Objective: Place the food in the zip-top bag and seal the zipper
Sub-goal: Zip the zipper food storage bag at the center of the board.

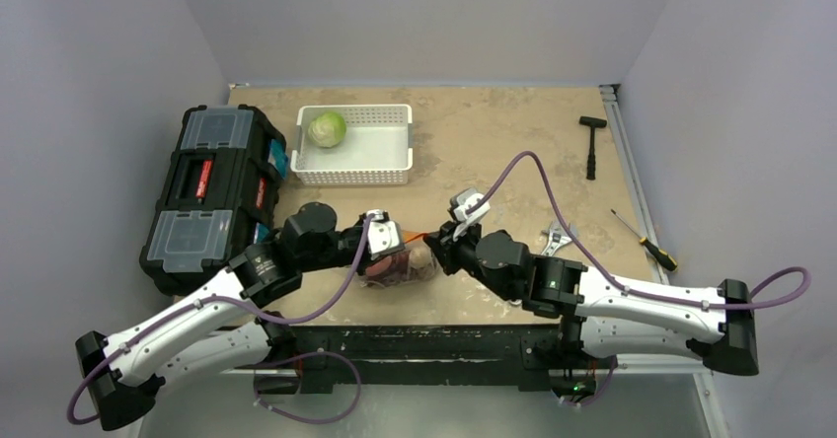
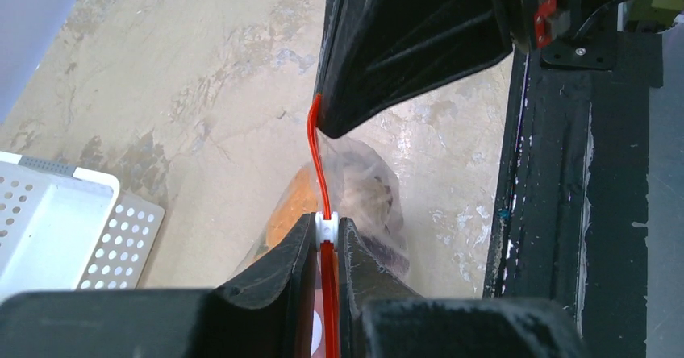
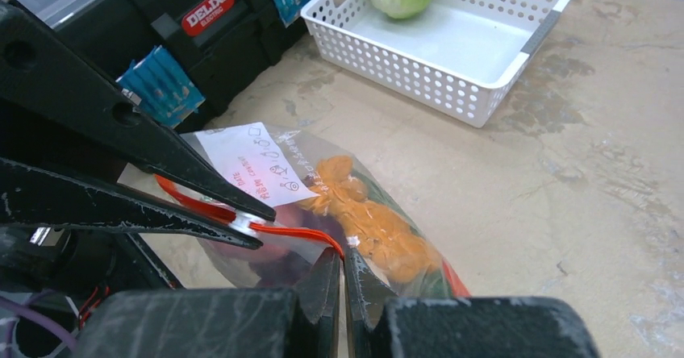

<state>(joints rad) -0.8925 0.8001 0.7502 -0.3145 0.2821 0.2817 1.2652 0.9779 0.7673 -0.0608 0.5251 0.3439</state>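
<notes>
Food (image 3: 367, 221) lay inside your one clear, floppy plastic zip-top bag (image 1: 410, 268), which rested on the worn tan table (image 1: 494, 142) near its front edge, between your two arms. Through the plastic you could make out a lumpy orange piece, something dark red and a bit of green, but the pieces could not be counted. One white handwritten label (image 3: 254, 164) sat on the bag's side.

Your left gripper (image 2: 326, 231) was clamped on the thin orange-red zipper (image 2: 315, 152), its two fingers pressed around one small white slider (image 2: 326, 226). Your right gripper (image 3: 343, 260) was pinched tight on the same zipper at the strip's other end, so the strip ran between both grippers.

Farther back, one white perforated plastic basket (image 1: 355, 175) held one round pale-green cabbage (image 1: 326, 129). One black plastic toolbox (image 1: 212, 191) stood just left of the basket. On the right you had three tools lying well apart: one black hammer (image 1: 591, 144), one silver wrench (image 1: 555, 241) and one screwdriver (image 1: 644, 239) with a yellow-and-black handle.
</notes>
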